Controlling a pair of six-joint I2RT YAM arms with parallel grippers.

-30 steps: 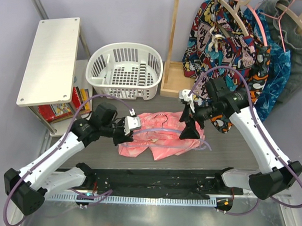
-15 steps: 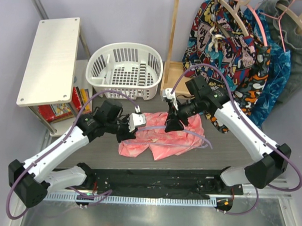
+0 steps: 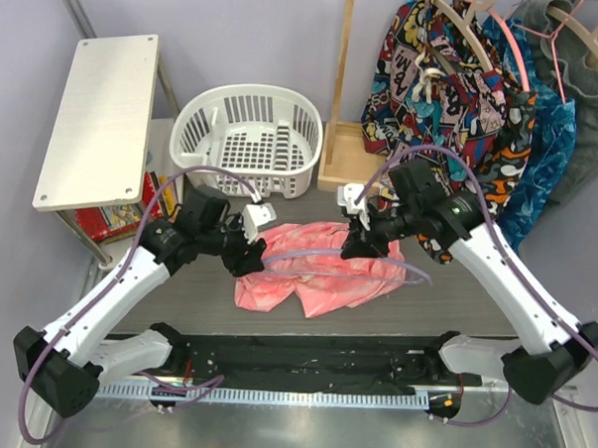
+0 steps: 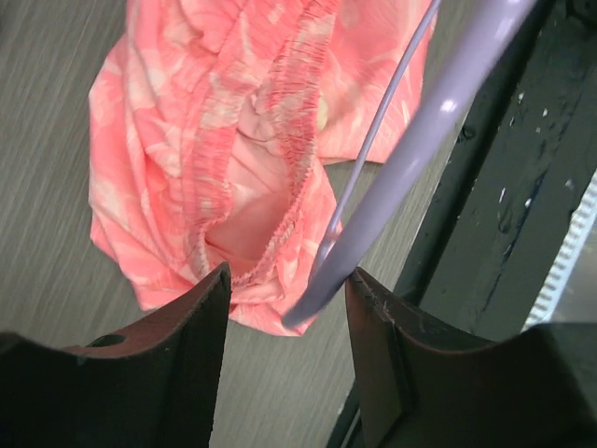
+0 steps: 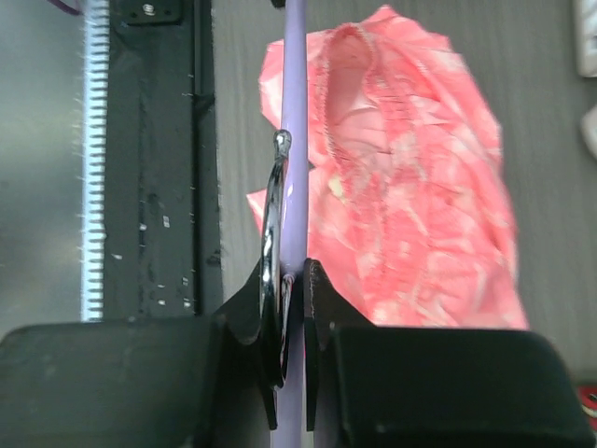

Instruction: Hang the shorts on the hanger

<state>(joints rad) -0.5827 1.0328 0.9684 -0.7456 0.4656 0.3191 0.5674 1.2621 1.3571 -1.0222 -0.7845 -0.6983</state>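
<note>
**Operator:** Report the near side first.

**Technician:** A black rail [image 3: 303, 359] runs along the near edge of the surface [image 3: 201, 297], just in front of the shorts [image 3: 316, 282]. The shorts lie crumpled on the surface with the gathered waistband visible.

**Operator:** Tool status?

**Technician:** The left tool [image 4: 287, 275] hovers over the left edge of the shorts and is released. Its fingers stand apart, and one tip of the hanger [image 5: 294, 103] sits between them, unclamped. The right tool [image 5: 286, 269] is above the far right part of the shorts, clenched on the hanger's lavender bar.

**Operator:** Hanger position?

**Technician:** It runs left to right above the shorts. Whether it touches the fabric cannot be told.

**Operator:** Beyond the shorts?

**Technician:** A white basket [image 3: 204, 160] stands to the far left of them. Comic-print garments [image 3: 435, 71] hang to the far right.
</note>
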